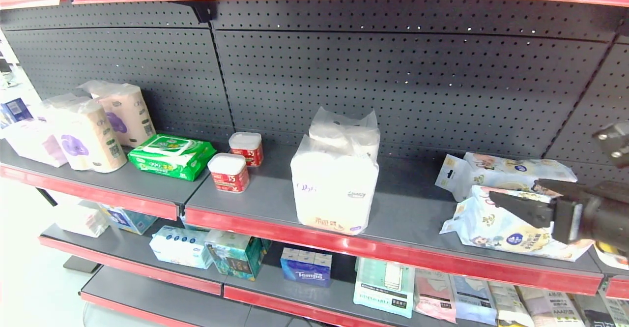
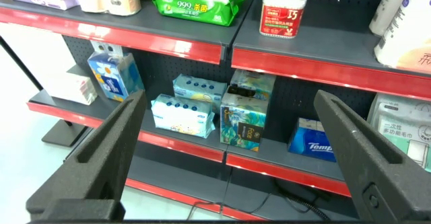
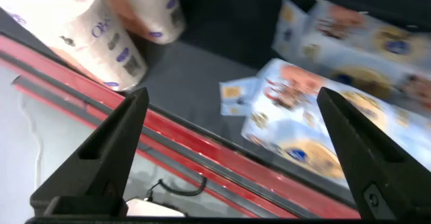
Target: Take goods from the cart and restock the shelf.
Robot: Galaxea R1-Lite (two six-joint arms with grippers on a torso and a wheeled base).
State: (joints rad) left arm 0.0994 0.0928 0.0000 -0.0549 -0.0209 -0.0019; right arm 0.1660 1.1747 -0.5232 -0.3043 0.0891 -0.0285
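- Shelf (image 1: pixel 413 209) boards, dark grey with red front edges and a perforated back panel, run across the head view in stacked tiers.
- Toilet-paper pack (image 1: pixel 335 184), white and upright, stands mid-board on the upper tier, close to the front edge.
- Two patterned white pouches (image 1: pixel 506 219) lie flat at that board's right end, one behind the other and overlapping.
- Right arm (image 1: pixel 599 216) comes in from the right at board height, roughly level. The right gripper (image 1: pixel 513 193) sits by the pouches, seemingly clear of them, with its fingers spread and nothing between them. From the wrist, the fingers (image 3: pixel 101 163) frame the red edge and the nearer pouch.
- Left gripper (image 2: pixel 229 157) is held low, facing a lower tier. Its fingers are wide apart and empty, with tissue boxes (image 2: pixel 185 106) beyond.
- Green wipes pack (image 1: pixel 171 156) lies flat, left of centre.
- Two red-labelled canisters (image 1: pixel 229 172) with white lids stand between the green pack and the toilet paper.
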